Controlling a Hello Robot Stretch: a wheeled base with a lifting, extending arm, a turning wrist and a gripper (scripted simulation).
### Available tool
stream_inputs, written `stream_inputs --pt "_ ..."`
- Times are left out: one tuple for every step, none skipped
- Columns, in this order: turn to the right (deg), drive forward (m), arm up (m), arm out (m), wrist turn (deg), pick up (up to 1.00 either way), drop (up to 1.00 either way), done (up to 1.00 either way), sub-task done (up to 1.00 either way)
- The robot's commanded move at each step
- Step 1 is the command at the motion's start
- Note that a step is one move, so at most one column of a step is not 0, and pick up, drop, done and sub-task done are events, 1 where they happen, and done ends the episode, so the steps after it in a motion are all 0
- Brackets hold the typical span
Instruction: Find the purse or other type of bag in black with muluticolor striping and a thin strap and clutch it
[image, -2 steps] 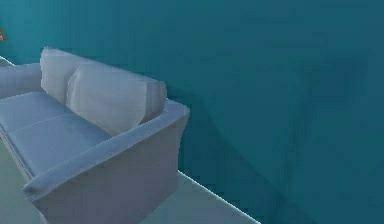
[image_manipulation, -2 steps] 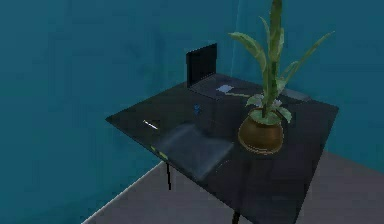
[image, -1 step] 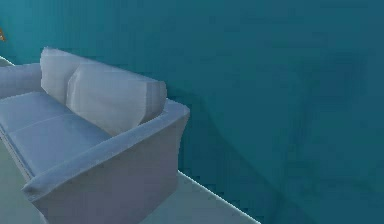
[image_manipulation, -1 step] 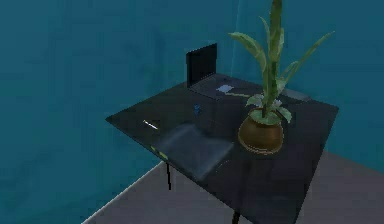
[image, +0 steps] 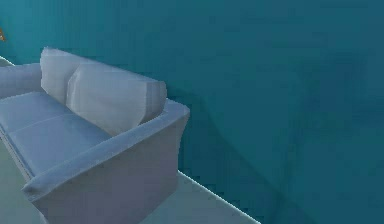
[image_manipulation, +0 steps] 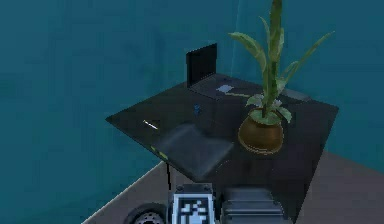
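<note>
At the arm side view's bottom edge stands one white square with black marks (image_manipulation: 195, 208). Right of it is the gripper's dark body (image_manipulation: 150, 215); its far end is cut off, so I cannot tell whether it holds anything. Beyond it stands a dark table (image_manipulation: 310, 120). On the table lie a flat dark grey thing (image_manipulation: 195, 150), a small white thing (image_manipulation: 150, 124), a small blue thing (image_manipulation: 198, 108) and a pale flat thing (image_manipulation: 226, 88).
A potted plant (image_manipulation: 262, 130) with long green leaves stands on the table, and a dark upright panel (image_manipulation: 201, 62) rises at the table's far edge. In the forward view a grey sofa (image: 80, 130) stands against a teal wall (image: 290, 90), with pale floor (image: 200, 205) beside it.
</note>
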Motion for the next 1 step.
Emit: stream_inputs --pt "0.0 0.0 0.0 0.26 0.0 0.0 0.0 0.0 0.0"
